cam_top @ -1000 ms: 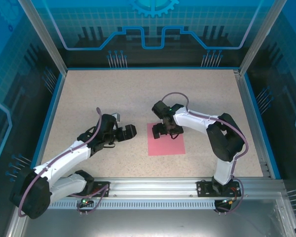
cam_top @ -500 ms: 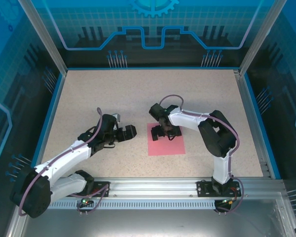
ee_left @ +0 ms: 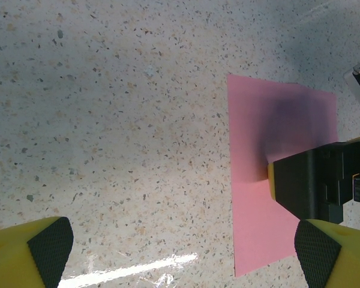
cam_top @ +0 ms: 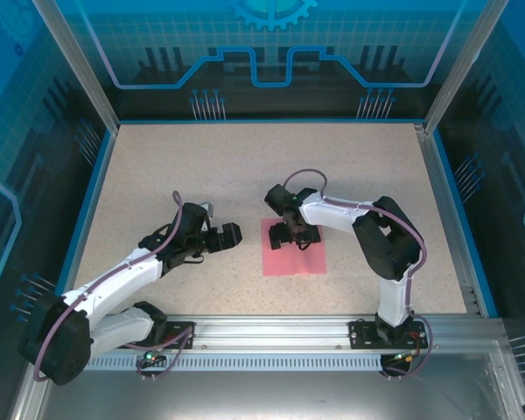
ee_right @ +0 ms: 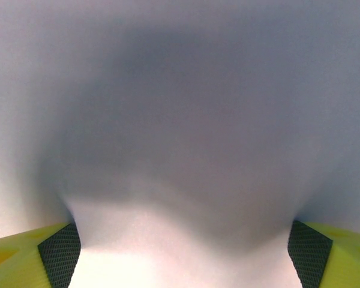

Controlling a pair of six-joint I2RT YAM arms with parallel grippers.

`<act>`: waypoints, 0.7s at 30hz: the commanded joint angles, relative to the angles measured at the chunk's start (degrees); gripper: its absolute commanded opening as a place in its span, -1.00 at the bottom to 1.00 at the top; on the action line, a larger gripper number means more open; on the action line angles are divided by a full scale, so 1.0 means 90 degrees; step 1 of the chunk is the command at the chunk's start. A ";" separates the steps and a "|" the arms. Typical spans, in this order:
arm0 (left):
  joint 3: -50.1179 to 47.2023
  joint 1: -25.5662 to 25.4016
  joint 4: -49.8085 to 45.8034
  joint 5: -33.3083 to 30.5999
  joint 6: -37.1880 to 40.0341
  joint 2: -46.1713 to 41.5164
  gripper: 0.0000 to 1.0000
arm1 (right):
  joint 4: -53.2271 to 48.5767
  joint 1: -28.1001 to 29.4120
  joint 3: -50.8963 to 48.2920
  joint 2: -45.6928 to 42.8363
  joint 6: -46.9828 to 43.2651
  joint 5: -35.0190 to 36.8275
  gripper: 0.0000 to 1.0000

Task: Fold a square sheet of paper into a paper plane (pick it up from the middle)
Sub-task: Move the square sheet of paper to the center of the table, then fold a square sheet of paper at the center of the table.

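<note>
The square sheet of paper (cam_top: pixel 296 256) lies flat and pink-red on the speckled table, a little right of centre. My right gripper (cam_top: pixel 291 234) is down on the sheet's far half, jaws spread wide. In the right wrist view the sheet (ee_right: pixel 180 150) is a close blur across the frame, and the right gripper (ee_right: pixel 180 255) is open, with one pad in each lower corner. My left gripper (cam_top: pixel 233 234) hovers open just left of the sheet. Its view has the left gripper (ee_left: pixel 183 249) over bare table, the sheet (ee_left: pixel 252 180) at right and the right gripper's fingers (ee_left: pixel 312 183) resting on the paper.
The speckled table (cam_top: pixel 201 166) is bounded by a blue rim and transparent walls. The aluminium rail (cam_top: pixel 271 328) carrying both arm bases runs along the near edge. Open tabletop lies behind and to both sides of the sheet.
The right arm folded its elbow inward and the right gripper shifted slightly left and down onto the sheet. The left gripper stayed in place, and so did the sheet.
</note>
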 commanded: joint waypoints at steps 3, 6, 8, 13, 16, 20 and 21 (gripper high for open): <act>0.0089 -0.0014 -0.0105 -0.0063 0.0115 0.0062 0.97 | -0.0059 0.0020 -0.0490 0.0614 0.0173 -0.0120 0.85; 0.0121 -0.0014 -0.0134 -0.0053 0.0114 0.0079 0.97 | -0.0159 0.0027 -0.0361 0.0488 0.0137 -0.0058 0.85; 0.0133 -0.0020 -0.0152 -0.0053 0.0119 0.0081 0.97 | -0.0203 0.0022 -0.0257 0.0409 0.0082 -0.0043 0.83; 0.0143 -0.0020 -0.0176 -0.0053 0.0108 0.0070 0.97 | -0.0307 0.0021 -0.0042 0.0352 0.0075 -0.0036 0.68; 0.0152 -0.0020 -0.0234 -0.0078 0.0140 0.0054 0.97 | -0.0332 0.0020 -0.0002 0.0272 0.0087 -0.0047 0.53; 0.0172 -0.0012 -0.0290 -0.0102 0.0163 0.0027 0.97 | -0.0341 0.0019 0.0019 0.0026 0.0060 -0.0038 0.26; 0.0182 -0.0012 -0.0291 -0.0094 0.0171 0.0029 0.97 | -0.0359 0.0015 0.0028 -0.0034 0.0060 -0.0016 0.22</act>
